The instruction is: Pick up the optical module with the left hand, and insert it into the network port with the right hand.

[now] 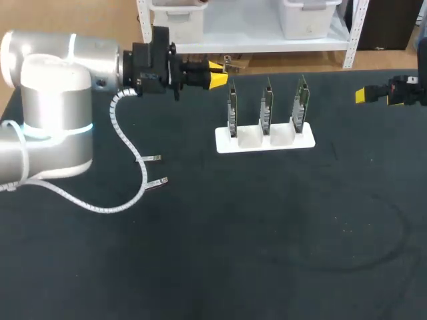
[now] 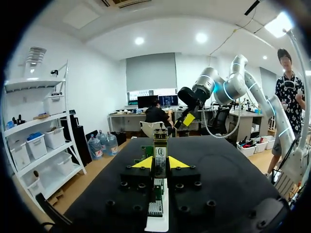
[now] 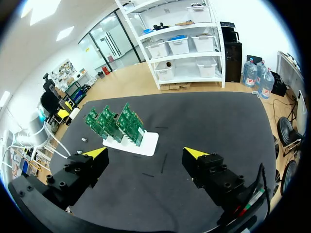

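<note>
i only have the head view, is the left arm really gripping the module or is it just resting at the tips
Observer: Gripped. In the left wrist view the module sits between the left fingers, both pressed against it, and it sticks out past their tips.
Operator: and the other arm, it's half cut off at my edge
Observer: The right wrist view shows the right fingers spread wide with nothing between them.
Operator: what's in front of them
Observer: The circuit boards in their white holder lie ahead, nearer one finger than the other.
</note>
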You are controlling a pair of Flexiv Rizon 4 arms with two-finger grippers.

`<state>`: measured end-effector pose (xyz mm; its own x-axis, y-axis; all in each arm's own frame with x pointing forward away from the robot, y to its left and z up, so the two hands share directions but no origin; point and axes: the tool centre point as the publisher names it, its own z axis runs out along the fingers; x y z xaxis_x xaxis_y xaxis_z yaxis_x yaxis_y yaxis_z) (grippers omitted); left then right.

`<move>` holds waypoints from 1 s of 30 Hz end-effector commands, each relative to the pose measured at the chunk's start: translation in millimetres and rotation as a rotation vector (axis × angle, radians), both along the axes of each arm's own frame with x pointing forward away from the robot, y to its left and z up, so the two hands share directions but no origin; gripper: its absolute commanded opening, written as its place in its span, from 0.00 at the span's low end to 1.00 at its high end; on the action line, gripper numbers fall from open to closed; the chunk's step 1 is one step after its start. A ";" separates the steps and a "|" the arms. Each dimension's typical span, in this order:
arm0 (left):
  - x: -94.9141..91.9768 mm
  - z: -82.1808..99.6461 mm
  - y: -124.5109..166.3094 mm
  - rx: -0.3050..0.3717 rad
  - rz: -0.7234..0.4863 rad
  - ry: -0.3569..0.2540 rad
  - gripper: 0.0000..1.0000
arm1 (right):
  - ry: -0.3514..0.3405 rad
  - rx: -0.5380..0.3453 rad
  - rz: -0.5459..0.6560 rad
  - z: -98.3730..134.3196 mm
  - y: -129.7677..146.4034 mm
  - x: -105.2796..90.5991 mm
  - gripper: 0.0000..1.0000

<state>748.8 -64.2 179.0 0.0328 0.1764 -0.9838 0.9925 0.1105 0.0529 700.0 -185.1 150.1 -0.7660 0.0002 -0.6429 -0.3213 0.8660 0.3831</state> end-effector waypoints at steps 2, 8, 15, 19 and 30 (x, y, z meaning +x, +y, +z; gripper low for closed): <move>5.6 -10.2 -8.1 -0.051 0.032 -0.043 0.00 | 0.000 0.000 0.000 -0.1 0.0 0.0 1.00; 14.2 -9.7 -15.5 -0.063 -0.025 -0.068 0.00 | 0.000 0.000 0.000 -0.1 0.0 0.0 1.00; 21.6 -6.5 -29.2 -0.054 -0.081 -0.069 0.00 | 0.000 0.000 0.000 -0.1 0.0 0.0 1.00; 25.6 -7.9 -35.6 -0.060 -0.094 -0.060 0.00 | 0.000 0.000 0.000 -0.1 0.0 0.0 1.00; 15.0 -14.5 -35.2 -0.073 -0.072 -0.039 0.00 | 0.000 0.000 0.000 -0.1 0.0 0.0 1.00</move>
<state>766.3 -101.7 165.5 0.0834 0.1006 -0.9914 0.9954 0.0395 0.0877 700.0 -185.1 150.1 -0.7660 0.0002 -0.6429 -0.3213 0.8660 0.3831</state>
